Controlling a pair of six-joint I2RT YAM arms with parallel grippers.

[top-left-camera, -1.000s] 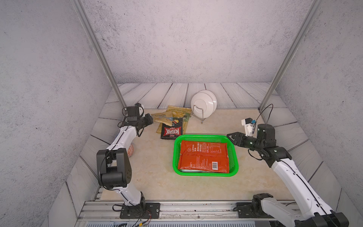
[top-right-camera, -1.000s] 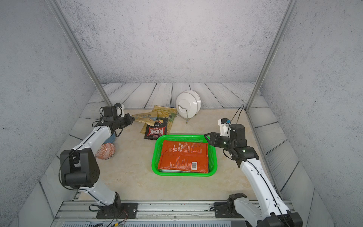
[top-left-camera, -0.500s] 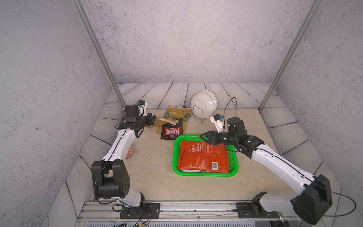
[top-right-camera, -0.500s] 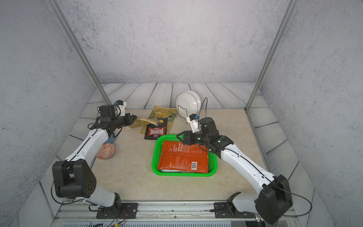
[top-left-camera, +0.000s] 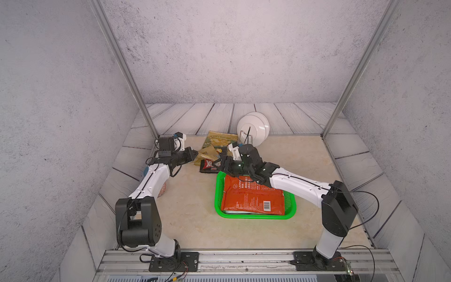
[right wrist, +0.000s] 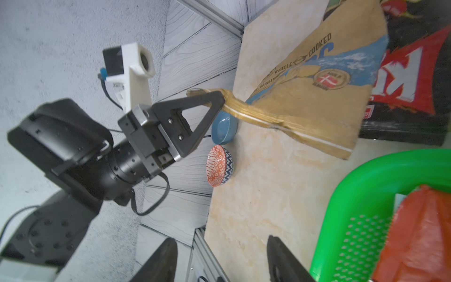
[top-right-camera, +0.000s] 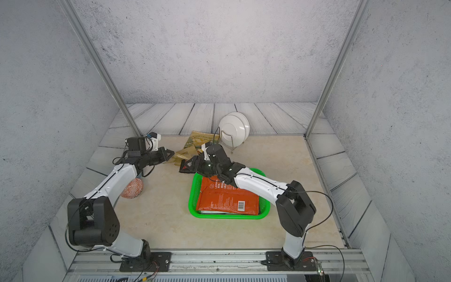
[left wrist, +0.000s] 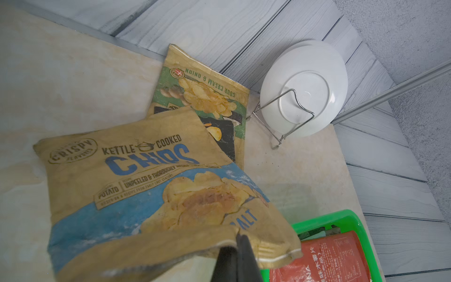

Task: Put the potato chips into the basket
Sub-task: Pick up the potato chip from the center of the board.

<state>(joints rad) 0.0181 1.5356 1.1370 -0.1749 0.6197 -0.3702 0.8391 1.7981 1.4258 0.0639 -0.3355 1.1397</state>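
Left gripper (left wrist: 238, 244) clamps the tan chips bag (left wrist: 146, 185) by its crimped seam, lower centre: light, floppy, probably slippery. Right gripper (right wrist: 220, 240), jaws apart, beside the basket (right wrist: 390, 168).

The left gripper (right wrist: 219, 99) is pinched tight on the crumpled corner of a tan chip bag (right wrist: 317, 105), holding that end up off the table (right wrist: 256, 195). The bag's other end overlaps a black bag (right wrist: 415, 80) with red and white lettering. Behind the gripper, 2 bowls sit just beside each other: a blue bowl (right wrist: 223, 129) and a red patterned bowl (right wrist: 219, 166). The green basket (right wrist: 366, 185) holds an orange bag (right wrist: 427, 232). The right gripper (right wrist: 219, 261) has its 2 fingers spread wide.
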